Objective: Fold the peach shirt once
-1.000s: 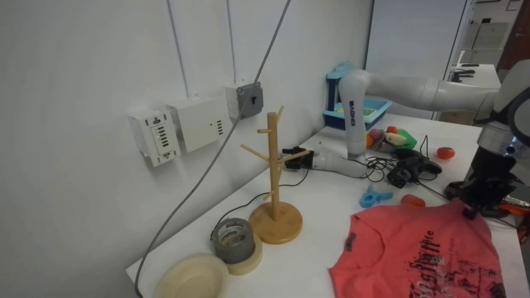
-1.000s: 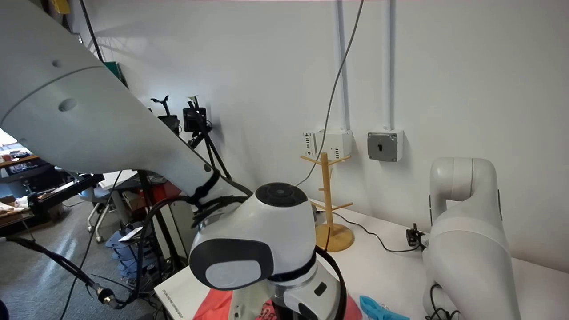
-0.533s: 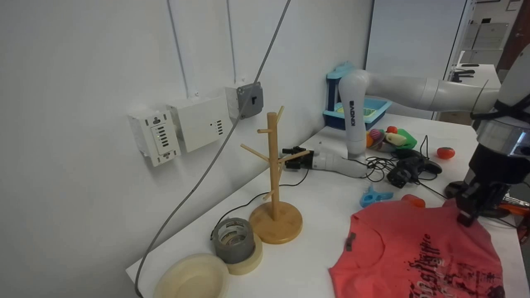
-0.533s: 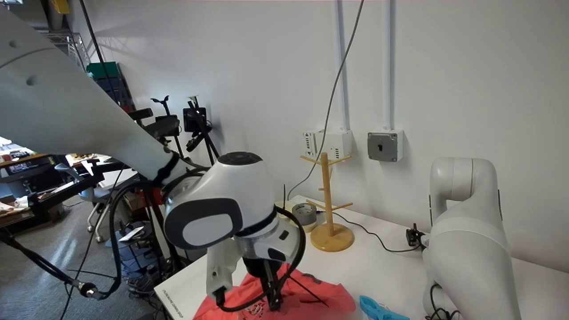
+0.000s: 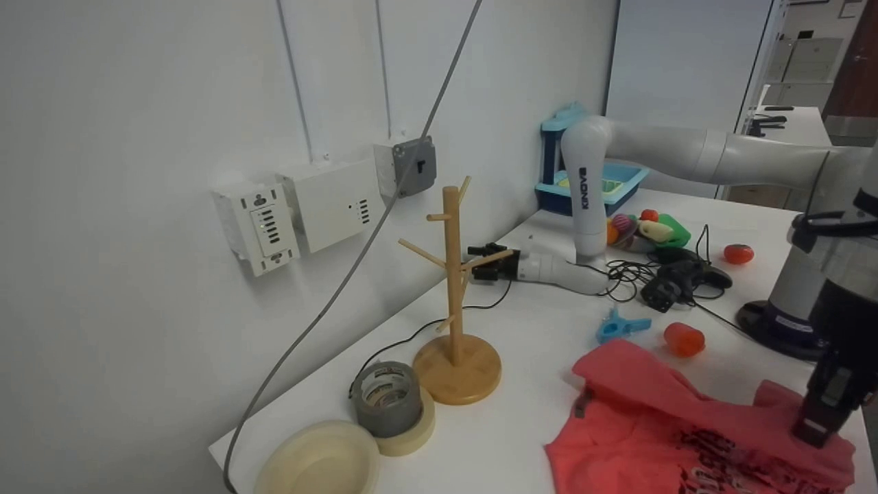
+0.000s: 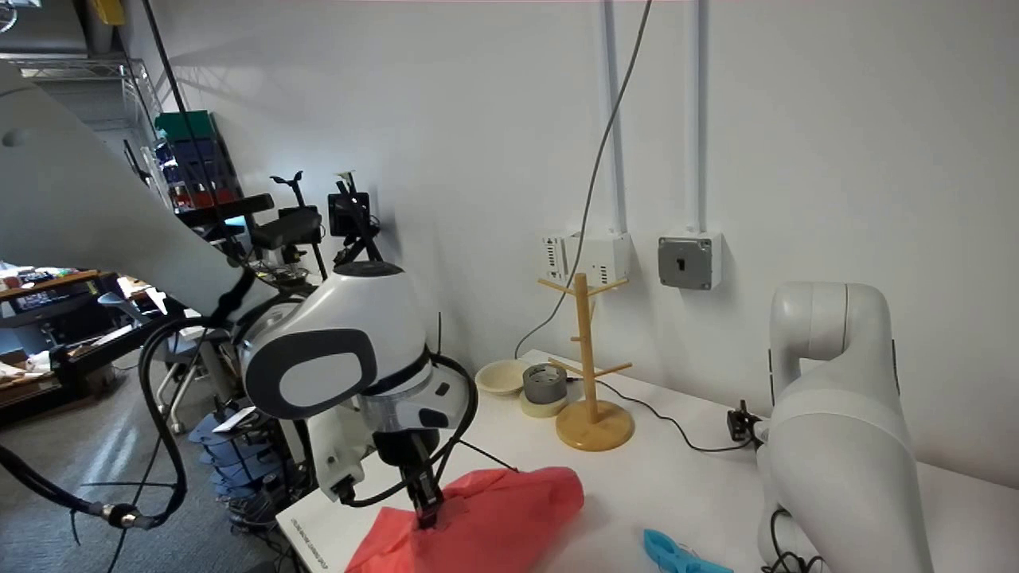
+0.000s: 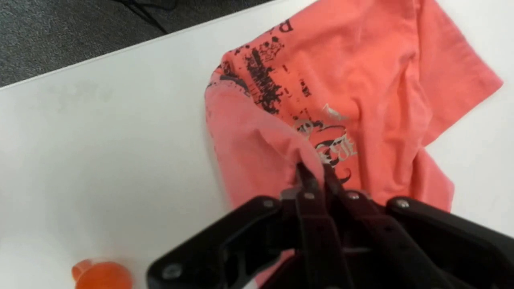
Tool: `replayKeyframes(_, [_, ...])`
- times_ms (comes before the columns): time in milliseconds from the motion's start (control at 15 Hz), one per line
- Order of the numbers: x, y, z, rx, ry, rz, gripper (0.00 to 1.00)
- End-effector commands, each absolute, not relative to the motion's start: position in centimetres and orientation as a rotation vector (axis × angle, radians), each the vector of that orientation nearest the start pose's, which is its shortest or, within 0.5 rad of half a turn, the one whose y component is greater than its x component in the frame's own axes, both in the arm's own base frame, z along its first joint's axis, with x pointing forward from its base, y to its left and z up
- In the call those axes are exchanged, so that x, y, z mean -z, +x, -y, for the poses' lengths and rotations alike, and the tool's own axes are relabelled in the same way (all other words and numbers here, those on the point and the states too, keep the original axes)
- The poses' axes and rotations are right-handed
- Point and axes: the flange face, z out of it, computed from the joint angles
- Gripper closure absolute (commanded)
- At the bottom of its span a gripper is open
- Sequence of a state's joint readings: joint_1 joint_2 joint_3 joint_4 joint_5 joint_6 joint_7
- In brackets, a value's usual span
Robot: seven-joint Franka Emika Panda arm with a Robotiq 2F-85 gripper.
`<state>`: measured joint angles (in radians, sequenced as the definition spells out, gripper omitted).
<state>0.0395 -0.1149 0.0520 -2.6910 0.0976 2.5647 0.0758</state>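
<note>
The peach shirt (image 5: 617, 439) lies on the white table in both exterior views, with one side lifted and folded partly over its dark print. It is a salmon-pink bulge (image 6: 509, 517) below the arm. In the wrist view the shirt (image 7: 377, 68) shows its print, a sleeve at the right and a paler flap turned over along the left. My gripper (image 7: 317, 172) is shut on a pinch of that flap, cloth between the fingertips. In both exterior views the gripper (image 5: 816, 425) points down at the shirt, close above the table. The shirt's near part is cut off by the frame.
An orange cup (image 5: 684, 339) and a blue clamp (image 5: 621, 326) lie just beyond the shirt. A wooden mug tree (image 5: 456, 370), tape rolls (image 5: 387, 401) and a pale bowl (image 5: 319, 460) stand along the wall side. A second grey arm (image 5: 590, 185) rests behind with cables and a controller.
The gripper has moved toward the table's front side, pulling the shirt's far side up and over its print. The shirt was already pinched before; the cup beside it is in full view now.
</note>
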Motion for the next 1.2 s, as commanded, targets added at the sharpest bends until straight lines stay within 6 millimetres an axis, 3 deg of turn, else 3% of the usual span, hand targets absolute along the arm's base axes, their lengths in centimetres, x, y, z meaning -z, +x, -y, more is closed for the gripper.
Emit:
replayKeyframes(0, [-26.4,38.2,-6.2,-0.113,-3.100,0.076,0.98])
replayKeyframes(400, [-24.0,35.7,-12.3,-0.277,-3.084,0.310,0.98])
replayKeyframes(667, [-22.2,34.2,-13.9,-0.393,-3.100,0.399,0.98])
replayKeyframes(733, [-21.8,33.9,-14.0,-0.435,-3.097,0.407,0.68])
replayKeyframes(800, [-21.4,33.7,-13.9,-0.463,-3.099,0.402,0.67])
replayKeyframes(1133, [-21.2,33.8,-13.4,-0.514,-3.089,0.374,0.30])
